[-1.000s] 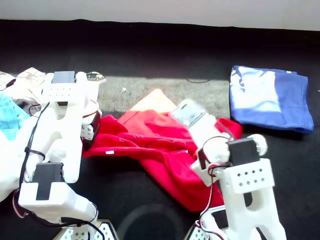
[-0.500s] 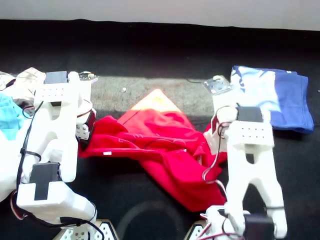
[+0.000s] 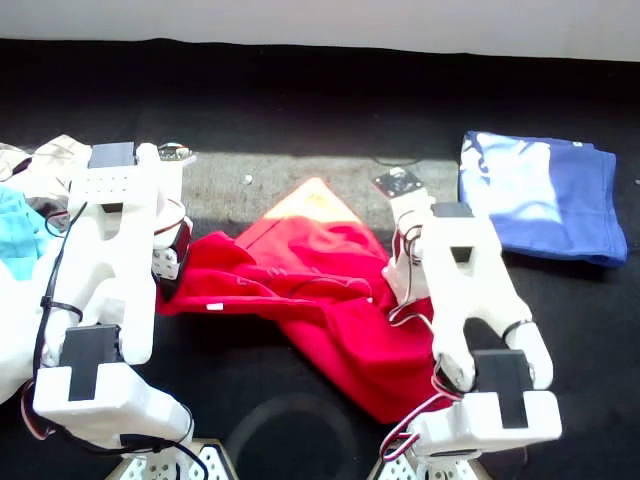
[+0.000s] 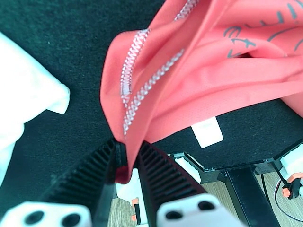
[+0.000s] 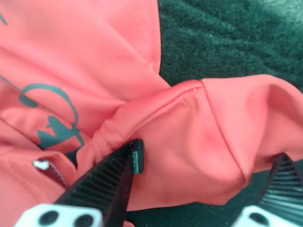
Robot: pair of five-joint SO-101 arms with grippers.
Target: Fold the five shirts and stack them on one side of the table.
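The left gripper point(image 4: 127, 163) jaws pinch the red shirt point(image 4: 213, 66) hem; right gripper point(image 5: 210, 161) jaws spread wide, shirt fold bunched between them.

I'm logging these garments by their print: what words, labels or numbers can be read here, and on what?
No text reads clearly.
Dark print on the red shirt: cropped strokes, unreadable.
Teal graphic on the same shirt: a drawing, no legible letters.
White tag on it: looks blank.
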